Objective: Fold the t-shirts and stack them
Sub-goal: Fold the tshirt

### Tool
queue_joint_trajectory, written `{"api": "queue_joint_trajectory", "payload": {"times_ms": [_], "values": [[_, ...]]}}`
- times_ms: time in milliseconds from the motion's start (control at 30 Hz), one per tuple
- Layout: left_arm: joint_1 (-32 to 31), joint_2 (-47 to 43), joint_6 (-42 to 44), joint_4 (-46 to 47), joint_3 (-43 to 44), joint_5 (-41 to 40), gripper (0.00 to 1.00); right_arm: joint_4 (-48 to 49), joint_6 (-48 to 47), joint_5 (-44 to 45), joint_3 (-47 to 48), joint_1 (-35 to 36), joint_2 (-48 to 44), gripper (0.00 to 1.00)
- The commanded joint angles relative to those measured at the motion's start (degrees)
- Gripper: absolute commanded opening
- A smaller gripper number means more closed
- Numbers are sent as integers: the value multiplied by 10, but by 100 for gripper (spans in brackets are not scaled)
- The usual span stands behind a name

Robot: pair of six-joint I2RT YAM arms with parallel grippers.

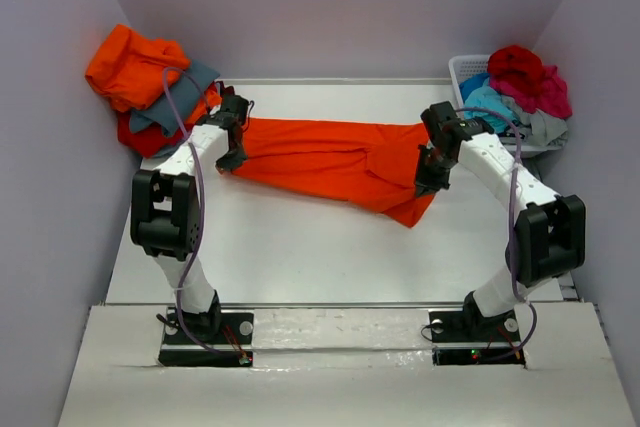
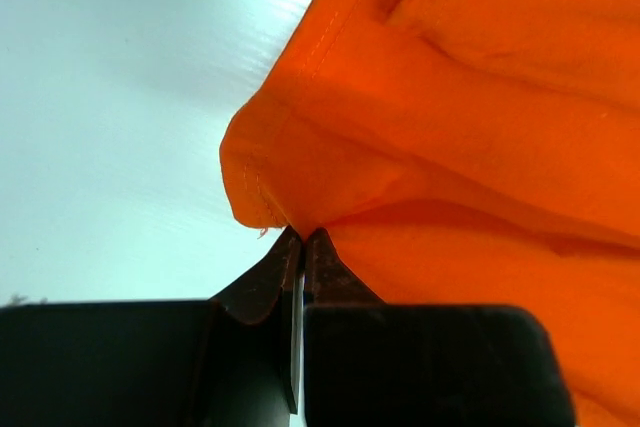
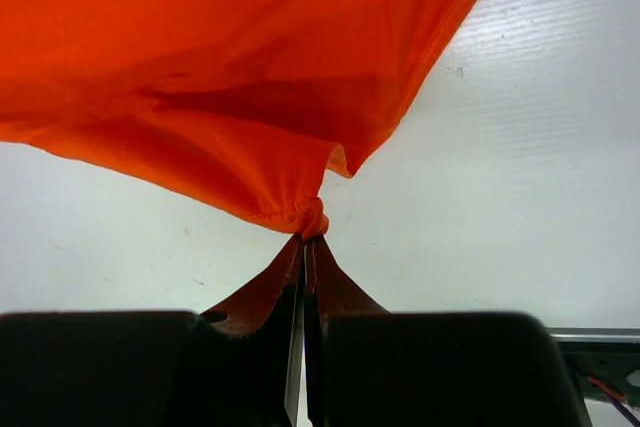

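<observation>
You had one bright orange short-sleeved cloth t-shirt (image 1: 330,159) drawn out lengthwise across the white table (image 1: 300,257). It was wrinkled and partly doubled over, and its right end trailed toward the near edge in a point. Its hemmed left edge was pinched between the left fingers (image 2: 262,285), and its right edge was bunched tight between the right fingers (image 3: 262,292). In the far left corner lay a heap: a crumpled orange shirt (image 1: 130,65) on top, a slate-grey shirt (image 1: 178,105) below it, and orange-red cloth (image 1: 145,137) lowest. At far right, a crimson shirt (image 1: 530,77), a turquoise shirt (image 1: 488,102) and a pale grey shirt (image 1: 545,129) were piled in the white slatted basket (image 1: 462,69).
</observation>
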Motion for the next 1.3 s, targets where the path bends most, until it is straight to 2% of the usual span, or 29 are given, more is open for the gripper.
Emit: {"api": "queue_joint_trajectory", "payload": {"times_ms": [0, 400, 900, 1100, 1267], "values": [[-1, 12, 8, -19, 50, -36, 6, -12, -6, 38, 50, 6, 5, 7], [-1, 107, 6, -43, 167, -41, 6, -25, -3, 70, 160, 6, 95, 7], [-1, 214, 9, -66, 300, -39, 6, -61, 0, 125, 380, -1, 241, 7], [-1, 250, 11, -73, 341, -39, 6, -70, 6, 137, 429, -20, 282, 7], [-1, 271, 10, -77, 375, -36, 6, -67, 10, 141, 432, -38, 297, 7]]}}
